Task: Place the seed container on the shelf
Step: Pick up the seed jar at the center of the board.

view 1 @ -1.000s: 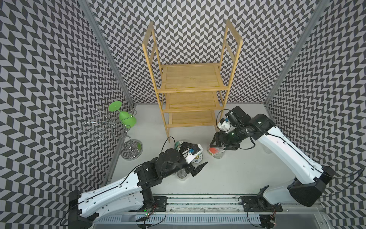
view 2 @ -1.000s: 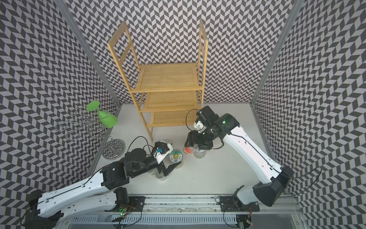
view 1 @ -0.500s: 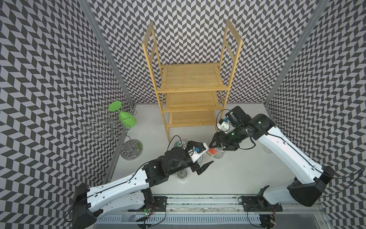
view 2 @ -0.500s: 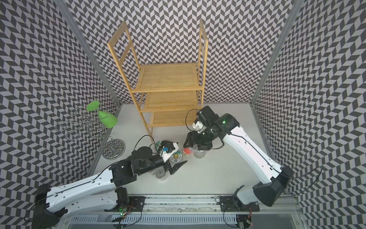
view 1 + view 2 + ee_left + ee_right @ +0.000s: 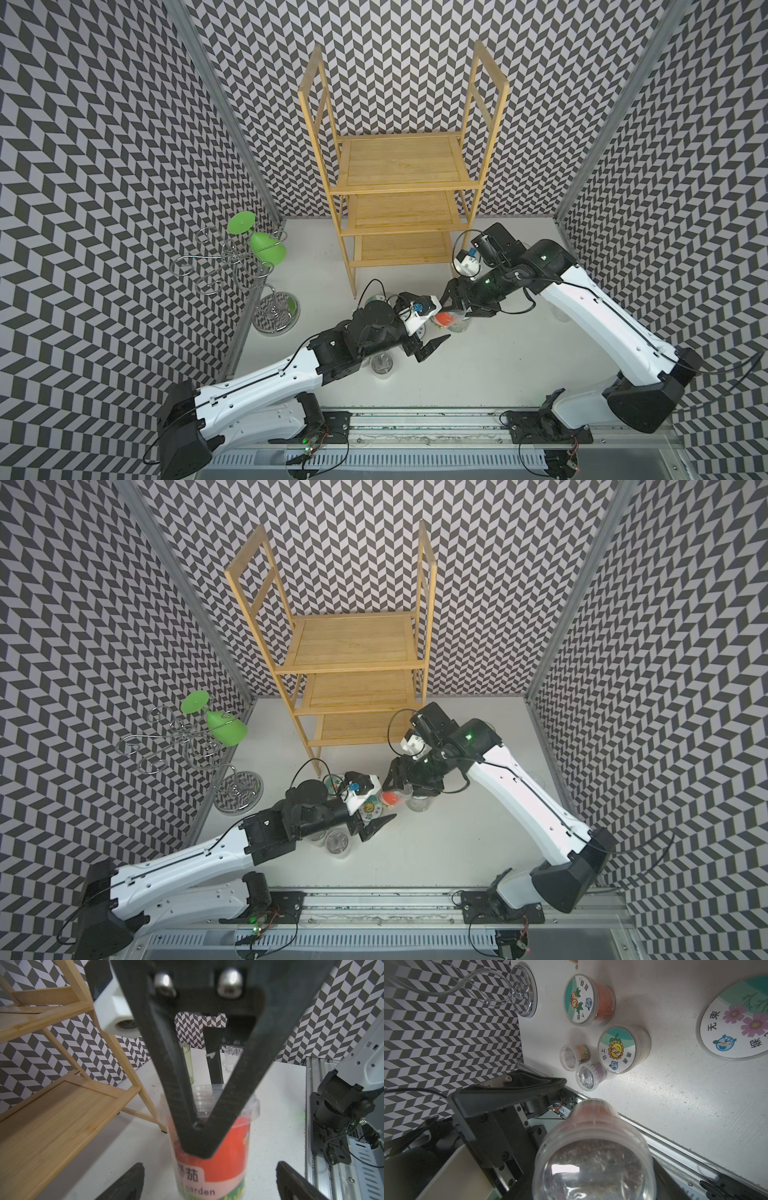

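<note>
grasp made | seed jar [image 5: 445,321] clamped by right gripper [image 5: 452,308], near shelf [image 5: 399,166] foot | left gripper [image 5: 432,332] spread wide, empty | shelf bare, placing yet to be done

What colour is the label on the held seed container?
Mainly red, green at the base; the seed container shows best in left wrist view.

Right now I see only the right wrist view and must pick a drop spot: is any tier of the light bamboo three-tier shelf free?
Observer: The shelf has a bare top tier, and what shows of both lower ones is bare too.
Operator: And what is close to the clear thing filling my view?
Observer: The left pincer is open, its fingers either side of the red-labelled clear plastic seed container that the right pincer grips.
</note>
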`<state>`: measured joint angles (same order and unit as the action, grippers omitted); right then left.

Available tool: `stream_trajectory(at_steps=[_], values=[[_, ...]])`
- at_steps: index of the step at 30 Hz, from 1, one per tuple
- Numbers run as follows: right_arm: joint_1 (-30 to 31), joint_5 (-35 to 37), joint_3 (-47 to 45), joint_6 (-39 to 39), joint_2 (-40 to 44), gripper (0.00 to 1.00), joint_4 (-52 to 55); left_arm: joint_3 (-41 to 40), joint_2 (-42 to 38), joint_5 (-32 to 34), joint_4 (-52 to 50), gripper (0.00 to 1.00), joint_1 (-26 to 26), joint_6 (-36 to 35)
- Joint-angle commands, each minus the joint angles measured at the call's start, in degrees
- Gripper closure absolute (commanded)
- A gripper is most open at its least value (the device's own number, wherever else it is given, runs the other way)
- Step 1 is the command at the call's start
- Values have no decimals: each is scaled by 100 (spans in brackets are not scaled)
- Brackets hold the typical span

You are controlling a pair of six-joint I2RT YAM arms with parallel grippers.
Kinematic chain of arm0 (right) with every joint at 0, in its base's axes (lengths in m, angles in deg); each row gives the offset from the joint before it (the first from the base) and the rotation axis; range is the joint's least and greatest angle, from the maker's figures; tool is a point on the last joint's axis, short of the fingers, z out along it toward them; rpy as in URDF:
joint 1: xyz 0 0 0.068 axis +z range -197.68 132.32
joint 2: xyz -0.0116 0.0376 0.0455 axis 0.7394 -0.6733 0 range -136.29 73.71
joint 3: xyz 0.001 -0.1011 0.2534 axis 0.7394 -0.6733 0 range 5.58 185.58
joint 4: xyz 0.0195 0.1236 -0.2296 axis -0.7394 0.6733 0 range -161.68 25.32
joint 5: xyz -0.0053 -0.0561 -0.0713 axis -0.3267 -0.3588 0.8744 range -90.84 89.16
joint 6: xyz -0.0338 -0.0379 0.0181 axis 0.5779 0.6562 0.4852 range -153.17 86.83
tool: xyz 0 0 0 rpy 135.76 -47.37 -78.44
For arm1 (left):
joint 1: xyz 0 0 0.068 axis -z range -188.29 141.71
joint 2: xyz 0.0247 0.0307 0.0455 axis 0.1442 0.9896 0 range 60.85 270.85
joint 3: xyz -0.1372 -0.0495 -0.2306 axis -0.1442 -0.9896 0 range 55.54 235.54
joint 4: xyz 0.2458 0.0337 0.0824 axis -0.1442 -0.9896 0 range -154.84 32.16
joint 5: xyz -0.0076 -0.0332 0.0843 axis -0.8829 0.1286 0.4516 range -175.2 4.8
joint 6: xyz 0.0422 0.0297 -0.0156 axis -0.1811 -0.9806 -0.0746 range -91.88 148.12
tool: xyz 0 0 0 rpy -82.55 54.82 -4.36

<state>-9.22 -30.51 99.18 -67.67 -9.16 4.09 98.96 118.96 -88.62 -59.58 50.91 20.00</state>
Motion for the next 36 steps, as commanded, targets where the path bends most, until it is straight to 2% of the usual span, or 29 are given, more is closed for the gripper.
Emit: stream_trajectory(at_steps=[1, 10, 18, 26, 36], values=[[30, -108, -17, 75, 7, 38, -224, 272, 68, -174, 276, 0, -38, -87], [39, -166, -20, 101, 18, 38, -260, 412, 348, -343, 255, 4, -92, -114], [39, -188, -9, 151, 6, 38, -262, 453, 444, -517, 143, 15, -244, -84], [39, -223, -106, 170, 61, 36, -295, 500, 482, -585, 121, 22, -286, -82], [39, -231, -123, 163, 115, 35, -326, 532, 544, -693, 71, 38, -282, -71]])
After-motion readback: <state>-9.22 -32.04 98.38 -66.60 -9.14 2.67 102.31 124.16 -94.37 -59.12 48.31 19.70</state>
